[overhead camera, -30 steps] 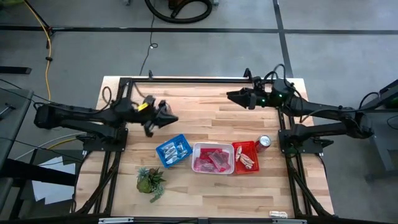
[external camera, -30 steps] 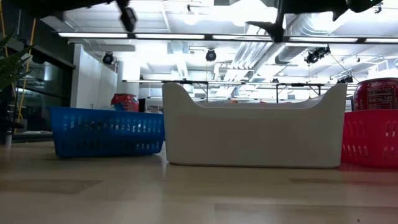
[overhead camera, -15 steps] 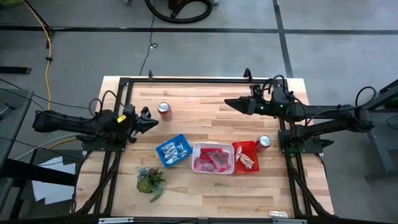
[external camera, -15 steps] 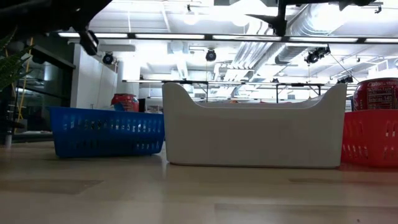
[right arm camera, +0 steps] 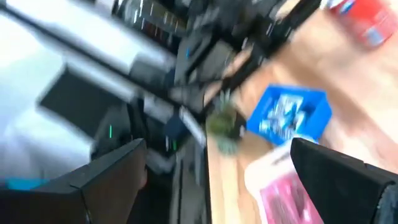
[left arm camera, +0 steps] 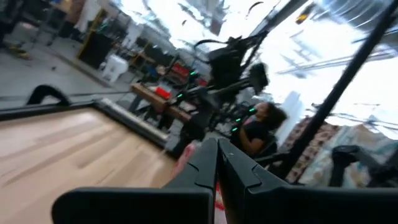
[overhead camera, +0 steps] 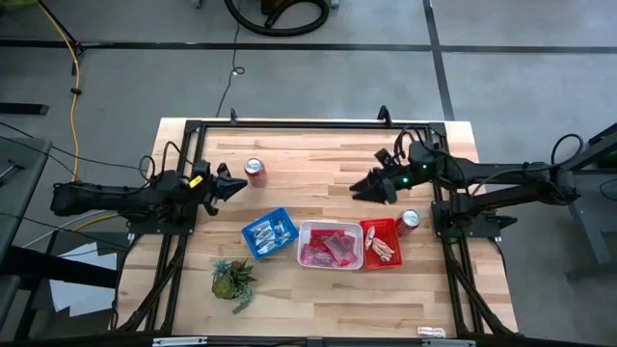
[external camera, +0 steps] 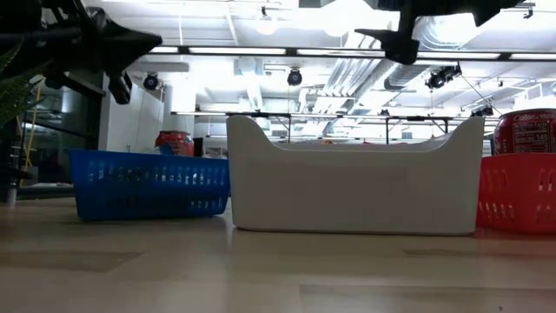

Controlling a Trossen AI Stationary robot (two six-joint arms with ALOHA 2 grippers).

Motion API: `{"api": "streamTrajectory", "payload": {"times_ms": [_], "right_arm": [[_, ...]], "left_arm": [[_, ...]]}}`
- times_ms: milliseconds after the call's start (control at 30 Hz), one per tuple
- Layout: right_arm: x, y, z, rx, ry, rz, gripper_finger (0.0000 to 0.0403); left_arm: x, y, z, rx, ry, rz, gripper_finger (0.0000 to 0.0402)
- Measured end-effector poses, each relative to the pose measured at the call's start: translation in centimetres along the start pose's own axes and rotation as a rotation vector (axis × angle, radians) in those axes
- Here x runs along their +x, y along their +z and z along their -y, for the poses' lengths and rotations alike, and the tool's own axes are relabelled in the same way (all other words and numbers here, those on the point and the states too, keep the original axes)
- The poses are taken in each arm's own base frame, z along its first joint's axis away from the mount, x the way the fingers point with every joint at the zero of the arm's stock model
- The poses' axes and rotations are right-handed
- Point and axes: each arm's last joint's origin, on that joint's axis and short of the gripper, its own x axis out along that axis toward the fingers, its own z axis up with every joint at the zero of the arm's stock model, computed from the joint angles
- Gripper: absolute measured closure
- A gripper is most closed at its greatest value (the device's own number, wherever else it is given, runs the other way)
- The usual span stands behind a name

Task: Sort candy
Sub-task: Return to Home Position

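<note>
The candy lies sorted in three small trays near the table's near edge. Blue-and-white bars fill the blue tray [overhead camera: 269, 232], pink packets the white tray [overhead camera: 331, 245], and pale and red packets the red tray [overhead camera: 380, 241]. My left gripper [overhead camera: 231, 181] [left arm camera: 217, 144] is shut and empty. It hovers by the left edge, just left of a red soda can [overhead camera: 254, 171]. My right gripper [overhead camera: 362, 189] [right arm camera: 217, 149] is open and empty, hanging above bare wood on the far side of the white and red trays. The right wrist view shows the blue tray [right arm camera: 289, 116].
A second red soda can [overhead camera: 409, 221] stands right beside the red tray. A small green plant [overhead camera: 232, 280] stands near the blue tray, toward the near edge. Bare wood [overhead camera: 308, 173] lies between the two grippers. A person sits beyond the table [left arm camera: 258, 127].
My left gripper has drawn back toward the table's left edge and come lower, uncovering the soda can beside it. My right gripper has swung from the far edge toward the near edge, toward the trays, tipping downward. The trays and candy have kept still.
</note>
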Motion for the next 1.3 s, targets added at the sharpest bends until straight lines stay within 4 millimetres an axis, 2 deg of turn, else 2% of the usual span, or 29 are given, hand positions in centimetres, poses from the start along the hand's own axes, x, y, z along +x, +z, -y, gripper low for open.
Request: {"api": "streamTrajectory", "payload": {"times_ms": [133,300,400,533,633,767,833,933,1167,1200,1300], "right_arm": [[-1.6,-1.0,0.2,-0.110,0.002,-0.159,0.0010],[-6.0,-2.6,-0.4,-0.279,-0.139,-0.167,0.0010],[-8.8,-3.6,-0.7,-0.348,-0.160,-0.049,0.0010],[-11.7,-5.7,0.4,-0.338,-0.181,0.150,0.0010],[-12.2,-7.1,2.1,-0.262,-0.150,0.316,0.0010],[-11.5,-7.8,3.5,-0.298,0.007,0.500,0.0023],[-11.0,-8.1,4.2,-0.328,0.045,0.543,0.0048],[-10.5,-8.4,5.0,-0.363,0.091,0.585,0.0118],[-9.7,-10.0,6.5,-0.458,0.266,0.527,0.0372],[-9.6,-10.2,6.4,-0.462,0.278,0.514,0.0385],[-9.4,-10.4,6.5,-0.497,0.264,0.498,0.0377]], "left_arm": [[0.0,-0.3,-0.4,0.005,0.039,-0.032,0.0401],[0.0,-0.7,-0.6,0.006,0.060,-0.067,0.0401],[0.0,-0.8,-0.7,0.006,0.069,-0.081,0.0401],[-0.1,-0.9,-0.7,0.007,0.074,-0.091,0.0401],[-0.1,-0.9,-0.7,0.007,0.074,-0.091,0.0401],[-0.1,-0.9,-0.7,0.007,0.074,-0.091,0.0401],[-0.1,-0.9,-0.7,0.007,0.074,-0.091,0.0401],[-0.1,-0.9,-0.7,0.007,0.074,-0.091,0.0401],[-0.1,-0.9,-0.7,0.007,0.075,-0.092,0.0401],[-0.1,-0.9,-0.7,0.007,0.075,-0.093,0.0401],[-0.1,-0.9,-0.7,0.007,0.075,-0.094,0.0401]]}}
